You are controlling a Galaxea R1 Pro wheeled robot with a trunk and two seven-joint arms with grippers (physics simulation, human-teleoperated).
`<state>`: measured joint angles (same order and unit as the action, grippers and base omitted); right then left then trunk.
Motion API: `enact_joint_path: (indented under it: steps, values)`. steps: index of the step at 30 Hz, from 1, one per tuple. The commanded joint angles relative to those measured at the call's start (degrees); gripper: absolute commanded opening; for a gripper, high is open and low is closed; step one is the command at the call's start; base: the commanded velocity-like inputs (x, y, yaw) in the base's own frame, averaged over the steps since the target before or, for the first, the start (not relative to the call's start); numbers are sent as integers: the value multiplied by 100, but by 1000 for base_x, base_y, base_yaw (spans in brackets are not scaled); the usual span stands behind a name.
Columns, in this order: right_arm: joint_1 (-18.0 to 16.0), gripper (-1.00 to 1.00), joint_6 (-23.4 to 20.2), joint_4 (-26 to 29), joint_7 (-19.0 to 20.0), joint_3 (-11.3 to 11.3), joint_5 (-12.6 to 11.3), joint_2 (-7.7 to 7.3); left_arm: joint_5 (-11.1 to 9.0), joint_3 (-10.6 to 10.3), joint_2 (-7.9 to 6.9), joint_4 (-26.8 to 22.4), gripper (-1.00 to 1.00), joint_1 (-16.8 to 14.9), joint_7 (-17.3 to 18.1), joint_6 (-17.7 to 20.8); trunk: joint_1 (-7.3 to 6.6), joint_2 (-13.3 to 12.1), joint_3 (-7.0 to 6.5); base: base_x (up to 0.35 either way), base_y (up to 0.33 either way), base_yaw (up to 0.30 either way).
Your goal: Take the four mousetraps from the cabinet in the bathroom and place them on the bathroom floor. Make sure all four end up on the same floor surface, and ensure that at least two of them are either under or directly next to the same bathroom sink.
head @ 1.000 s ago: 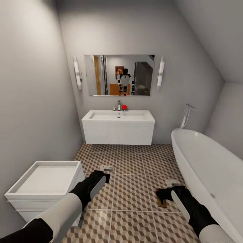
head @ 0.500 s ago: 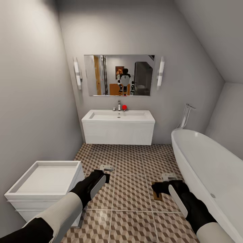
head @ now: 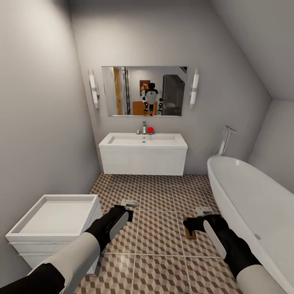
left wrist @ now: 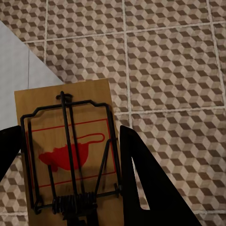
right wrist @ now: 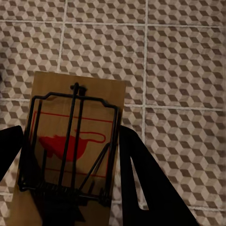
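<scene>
L fingers (left wrist: 127,188) clamping a mousetrap (left wrist: 70,155), R fingers (right wrist: 127,183) clamping 2nd mousetrap (right wrist: 73,150), both arms reaching fwd, low over bathroom floor (head: 163,228)

Each mousetrap (left wrist: 70,155) (right wrist: 75,150) between the matt black tool fingers (left wrist: 141,179) is tan wood with dark metal wire; beneath, the bathroom floor (head: 159,228) is smooth patterned tile.

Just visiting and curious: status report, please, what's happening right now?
Left end effector shut on a mousetrap. Right end effector shut on a second mousetrap. Both above cube-pattern floor; sink ahead, path open.
</scene>
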<state>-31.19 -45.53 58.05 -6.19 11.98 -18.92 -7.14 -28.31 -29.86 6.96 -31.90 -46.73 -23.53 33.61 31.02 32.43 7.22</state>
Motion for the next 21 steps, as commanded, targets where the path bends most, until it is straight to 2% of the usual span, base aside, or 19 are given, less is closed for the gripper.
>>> enact_joint_path:
  steps: [1,9,17,21]
  values:
    - [-16,-100,-17,3,-72,21,-76,-7,-43,-35,-4,-8,-100,-6,-46,20,3,10,11,0,0,0]
    - [-44,-100,-17,3,-62,14,-73,-13,-42,-35,-2,-21,-100,-3,-42,22,3,10,11,0,0,0]
    - [-37,-100,-26,34,-22,14,-109,-23,0,-45,-9,-242,-100,5,-79,24,3,10,11,0,0,-3]
    - [-36,-100,-33,45,-16,42,-117,-17,5,-46,-10,-275,-100,6,-94,31,3,10,11,0,-38,-118]
